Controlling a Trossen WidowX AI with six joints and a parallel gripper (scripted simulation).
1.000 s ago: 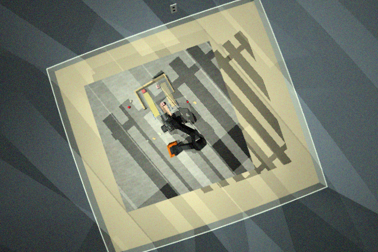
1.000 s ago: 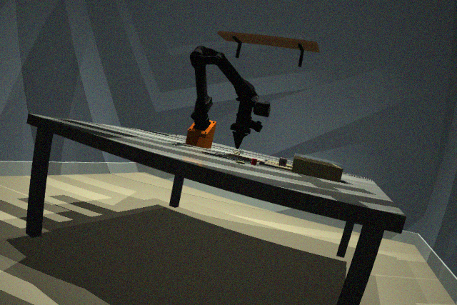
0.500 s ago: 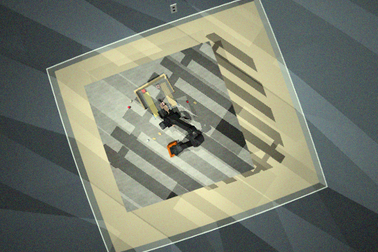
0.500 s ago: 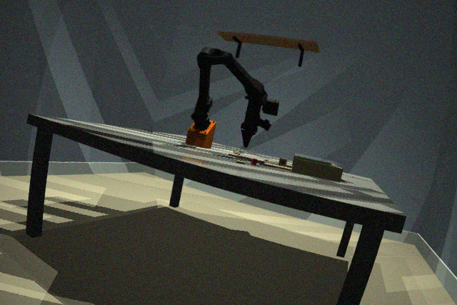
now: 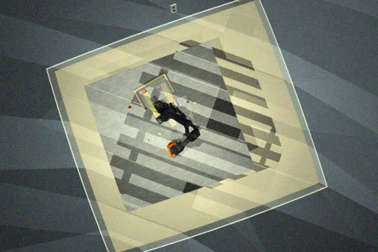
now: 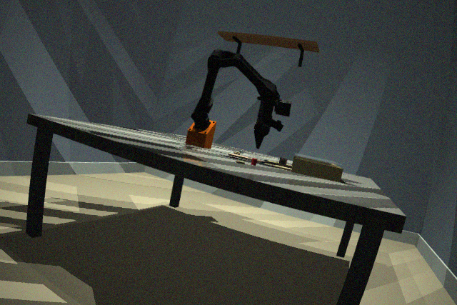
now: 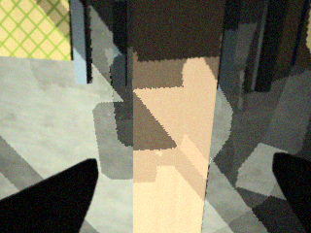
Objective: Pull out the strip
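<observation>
"What does the picture show at the counter (image 5: 106, 97) (image 6: 295, 198) (image 7: 39, 107)?"

"A black robot arm (image 5: 180, 116) (image 6: 254, 74) arches from its orange base (image 5: 169, 150) (image 6: 199, 139), its gripper (image 5: 169, 114) (image 6: 258, 146) (image 7: 183, 164) pointed down above the counter, released and holding nothing."

"And directly below?"

"A peach strip (image 5: 173, 122) (image 7: 167, 204) runs beneath the gripper, in view between the spread fingertips. Left of the gripper lies a yellow strip (image 5: 150, 104) (image 7: 34, 29) with green lattice, a red block (image 5: 143, 91) at its far end. Pale, lined strips (image 5: 167, 91) lie ahead and to the right."

"Where is the labelled cube?"

"A pinkish cube (image 5: 157, 86) with a small marking sits ahead of the gripper, well apart from it, inside the wooden frame (image 5: 149, 82) (image 6: 317, 168). The marking is too small to read, so whether this is the labelled cube cannot be told; the arm hides part of the layout."

"Anything to the sides?"

"Small red pieces: one (image 5: 129, 107) left of the gripper, outside the frame, another (image 5: 187, 101) to its right."
</observation>
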